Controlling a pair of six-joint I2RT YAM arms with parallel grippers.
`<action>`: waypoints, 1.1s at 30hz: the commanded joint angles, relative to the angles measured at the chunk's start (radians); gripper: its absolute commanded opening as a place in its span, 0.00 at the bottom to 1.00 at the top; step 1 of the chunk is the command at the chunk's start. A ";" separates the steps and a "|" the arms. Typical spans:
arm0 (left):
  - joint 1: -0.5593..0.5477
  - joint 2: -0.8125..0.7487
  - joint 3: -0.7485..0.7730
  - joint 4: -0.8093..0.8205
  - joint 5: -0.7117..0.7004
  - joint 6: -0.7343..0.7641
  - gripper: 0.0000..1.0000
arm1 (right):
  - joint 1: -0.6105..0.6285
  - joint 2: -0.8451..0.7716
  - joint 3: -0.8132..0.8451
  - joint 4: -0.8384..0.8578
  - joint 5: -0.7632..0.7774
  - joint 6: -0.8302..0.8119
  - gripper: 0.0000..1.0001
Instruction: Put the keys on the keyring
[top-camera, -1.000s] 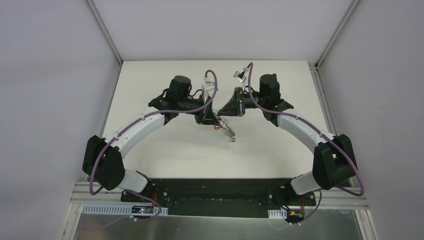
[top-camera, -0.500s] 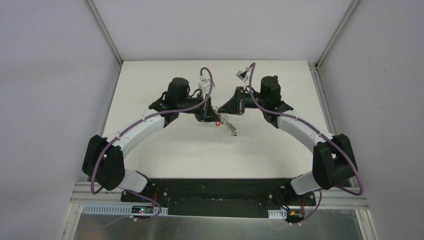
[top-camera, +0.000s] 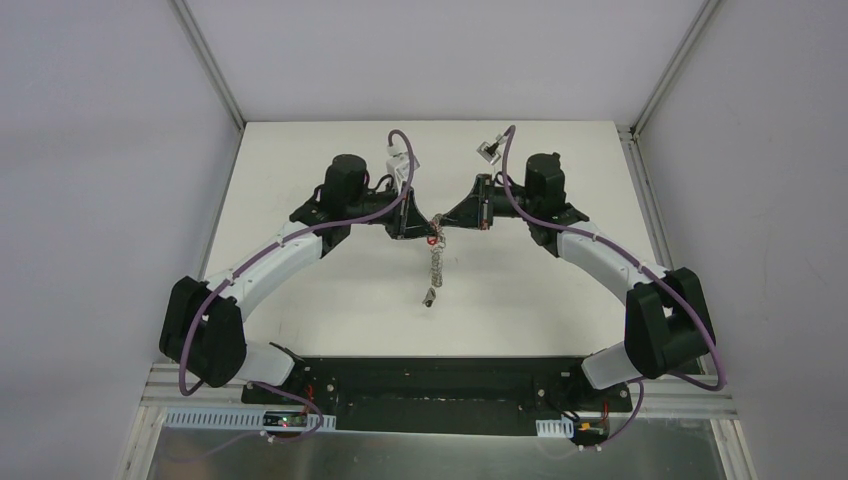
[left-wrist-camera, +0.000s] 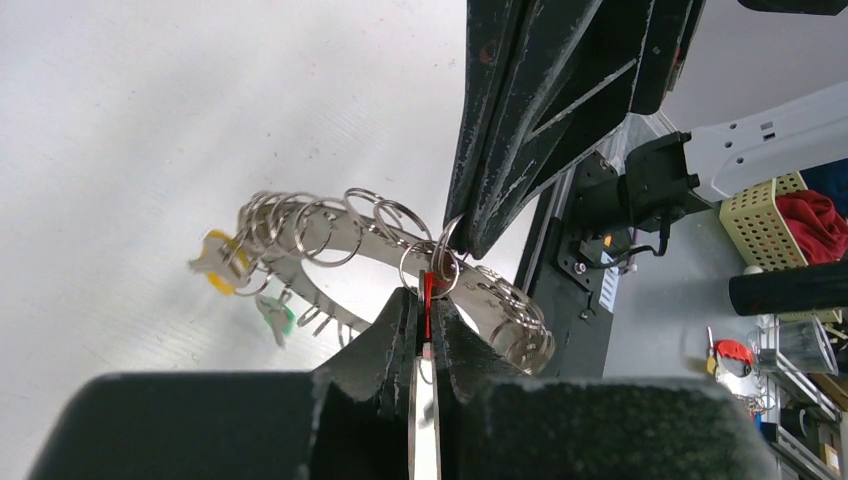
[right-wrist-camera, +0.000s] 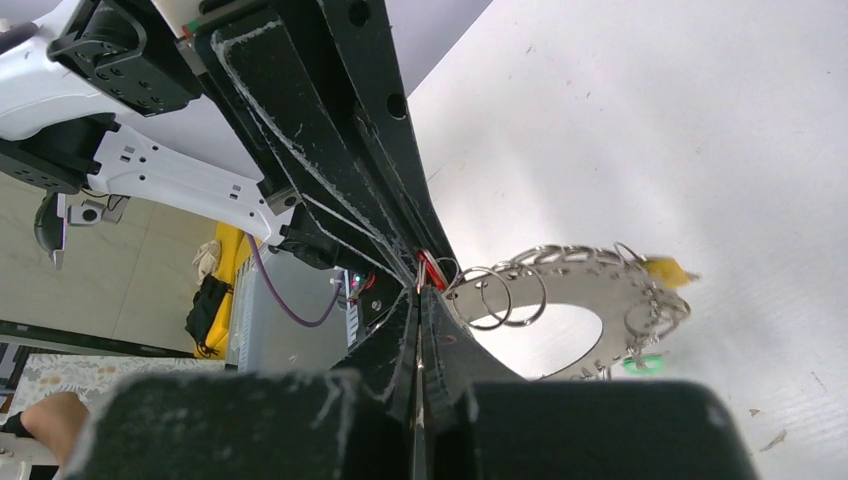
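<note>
Left wrist shows you left gripper (left-wrist-camera: 425, 302) clamping a red key (left-wrist-camera: 428, 286), right gripper (left-wrist-camera: 470, 244) shut; top external shows keyring (top-camera: 436, 266) hanging below.

The black left gripper (top-camera: 428, 227) and black right gripper (top-camera: 446, 217) meet tip to tip over mid-table, a tiny red-headed key (left-wrist-camera: 428, 298) nipped between them, so nothing passes there. The large grey metal keyring (top-camera: 435, 265) hangs below, barring the centre line. White tabletop (top-camera: 330, 300) lies open either side. Purple cables (top-camera: 398, 137) loop overhead.
</note>
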 joint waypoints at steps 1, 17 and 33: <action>0.006 -0.037 0.019 0.019 0.039 0.026 0.06 | -0.004 -0.043 0.016 0.071 -0.057 0.014 0.00; 0.005 -0.052 0.062 -0.155 0.080 0.199 0.08 | -0.014 -0.063 0.058 -0.056 -0.130 -0.121 0.00; -0.022 -0.038 0.139 -0.309 0.070 0.351 0.00 | -0.011 -0.074 0.063 -0.113 -0.141 -0.179 0.00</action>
